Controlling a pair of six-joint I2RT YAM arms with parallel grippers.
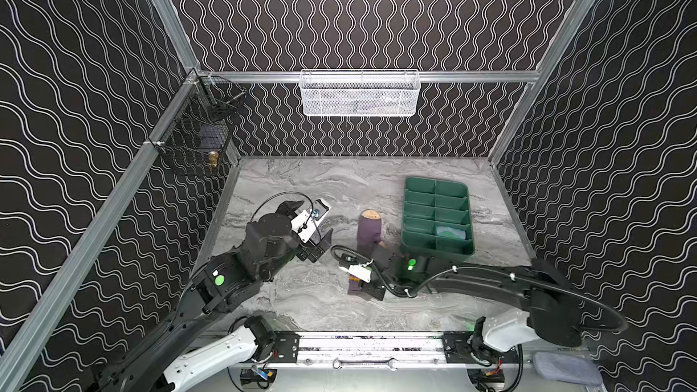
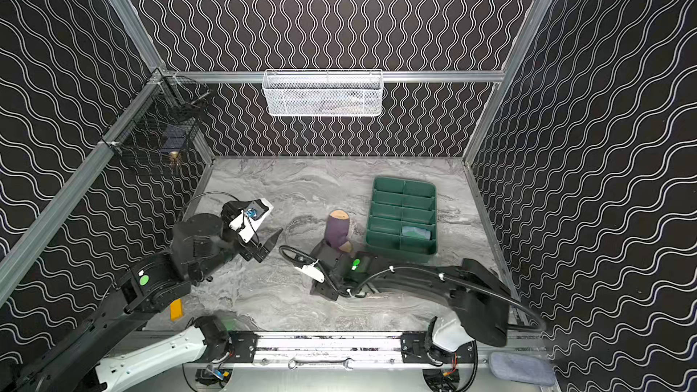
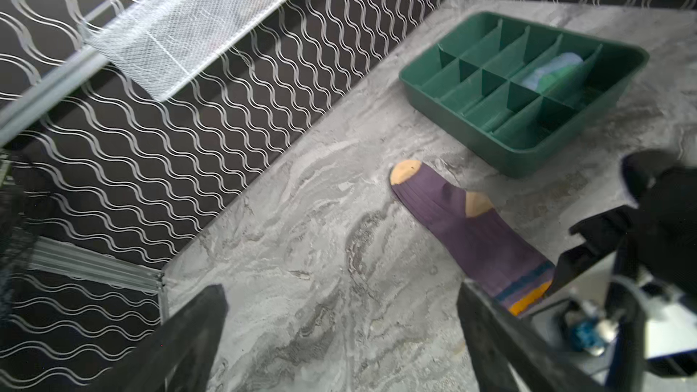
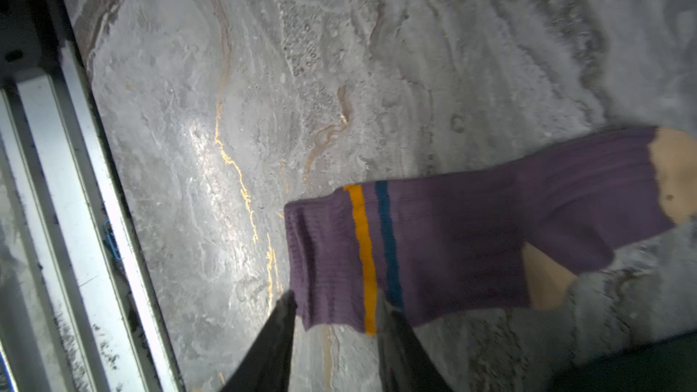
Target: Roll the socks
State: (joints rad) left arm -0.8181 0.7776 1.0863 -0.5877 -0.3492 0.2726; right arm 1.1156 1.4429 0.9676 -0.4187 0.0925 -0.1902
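Purple sock lies flat on counter; right hand half open astride its cuff, left hand wide open, both empty. A shallow pinch could let the cuff slip

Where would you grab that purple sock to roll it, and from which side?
Probably the cuff, beyond the orange and navy stripes. The purple sock lies flat, tan toe toward the back wall, cuff toward the front, so come down from the near side, where the right hand straddles its edge.
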